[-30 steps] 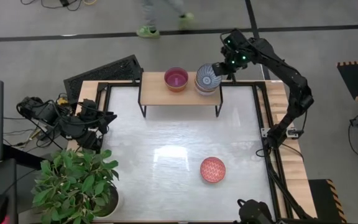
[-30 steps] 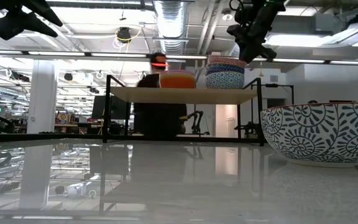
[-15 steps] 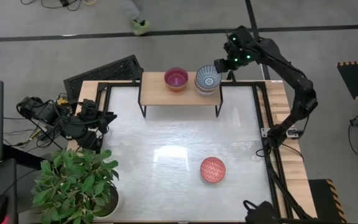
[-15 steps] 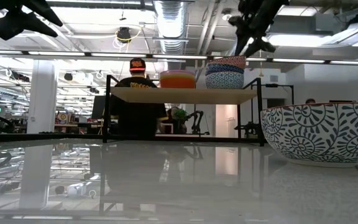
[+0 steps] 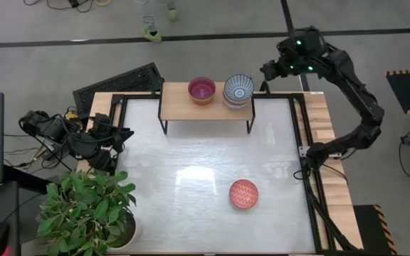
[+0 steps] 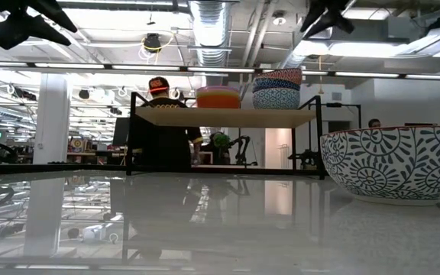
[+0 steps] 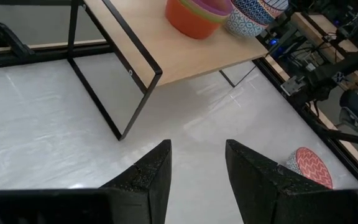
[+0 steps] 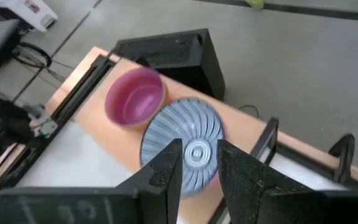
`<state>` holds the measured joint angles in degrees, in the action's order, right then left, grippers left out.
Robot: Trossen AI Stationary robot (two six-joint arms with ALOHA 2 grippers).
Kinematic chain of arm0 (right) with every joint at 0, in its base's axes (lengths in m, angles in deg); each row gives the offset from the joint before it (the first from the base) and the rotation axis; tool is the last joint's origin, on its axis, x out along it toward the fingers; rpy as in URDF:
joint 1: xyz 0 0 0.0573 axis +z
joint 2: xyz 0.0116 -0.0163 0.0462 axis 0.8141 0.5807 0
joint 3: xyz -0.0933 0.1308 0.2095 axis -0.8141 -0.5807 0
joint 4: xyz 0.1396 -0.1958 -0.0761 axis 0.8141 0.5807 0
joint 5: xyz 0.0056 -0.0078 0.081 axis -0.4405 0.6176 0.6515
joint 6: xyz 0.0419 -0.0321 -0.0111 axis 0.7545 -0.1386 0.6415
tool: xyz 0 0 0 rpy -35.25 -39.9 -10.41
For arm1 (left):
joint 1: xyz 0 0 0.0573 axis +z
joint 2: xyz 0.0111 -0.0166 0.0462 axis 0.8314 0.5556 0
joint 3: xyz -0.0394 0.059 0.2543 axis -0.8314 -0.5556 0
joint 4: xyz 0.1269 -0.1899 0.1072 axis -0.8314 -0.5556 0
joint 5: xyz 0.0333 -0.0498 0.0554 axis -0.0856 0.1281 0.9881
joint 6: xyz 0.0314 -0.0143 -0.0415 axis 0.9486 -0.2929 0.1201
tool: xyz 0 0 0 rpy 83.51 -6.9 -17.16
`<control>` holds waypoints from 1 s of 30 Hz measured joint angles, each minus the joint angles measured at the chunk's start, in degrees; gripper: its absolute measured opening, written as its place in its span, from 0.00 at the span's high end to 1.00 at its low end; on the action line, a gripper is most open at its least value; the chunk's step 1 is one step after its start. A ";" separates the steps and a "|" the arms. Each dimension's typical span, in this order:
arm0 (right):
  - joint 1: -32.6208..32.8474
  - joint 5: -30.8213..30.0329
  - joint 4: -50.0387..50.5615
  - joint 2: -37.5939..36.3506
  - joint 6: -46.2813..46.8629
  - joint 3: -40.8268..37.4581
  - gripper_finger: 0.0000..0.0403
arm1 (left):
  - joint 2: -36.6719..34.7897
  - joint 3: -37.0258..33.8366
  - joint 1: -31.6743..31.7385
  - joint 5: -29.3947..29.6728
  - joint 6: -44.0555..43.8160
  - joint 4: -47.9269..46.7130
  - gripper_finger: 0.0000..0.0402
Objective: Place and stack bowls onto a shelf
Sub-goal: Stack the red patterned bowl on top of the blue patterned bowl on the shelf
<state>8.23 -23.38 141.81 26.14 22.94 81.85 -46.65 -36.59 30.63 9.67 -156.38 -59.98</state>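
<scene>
High view: two bowl stacks [image 5: 202, 90] on shelf [image 5: 184, 107], one red-patterned bowl [image 5: 243, 193] below.

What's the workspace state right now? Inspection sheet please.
Surface: white tabletop, glossy, bare in the middle.
Shelf: shelf stands at the table's far edge.
Bowls: magenta-topped stack and blue-lined stack side by side on the shelf; red patterned bowl alone on the tabletop near the front.
Clutter: potted plant at the front left corner.
Grippers: right gripper raised beyond the shelf's right end, fingers open, empty; left gripper parked at the left side, fingers open, empty.
Cables: tangle by the left arm's base.
Surroundings: person beyond the table.
</scene>
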 joint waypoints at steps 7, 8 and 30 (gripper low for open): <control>7.76 -0.03 12.51 -4.15 0.51 -0.01 0.69 | 0.00 -0.01 0.01 0.31 0.85 0.00 0.66; 9.82 -0.41 14.25 -4.36 1.70 -0.02 0.69 | 0.00 -0.01 -0.01 0.37 0.87 0.00 0.66; 56.13 -13.44 -10.96 -4.25 22.95 -24.53 0.70 | -0.02 -0.01 0.00 -3.06 1.06 -1.11 0.66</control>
<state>64.36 -36.82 130.86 21.89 45.89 57.32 -46.67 -36.61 30.63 6.61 -155.32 -61.09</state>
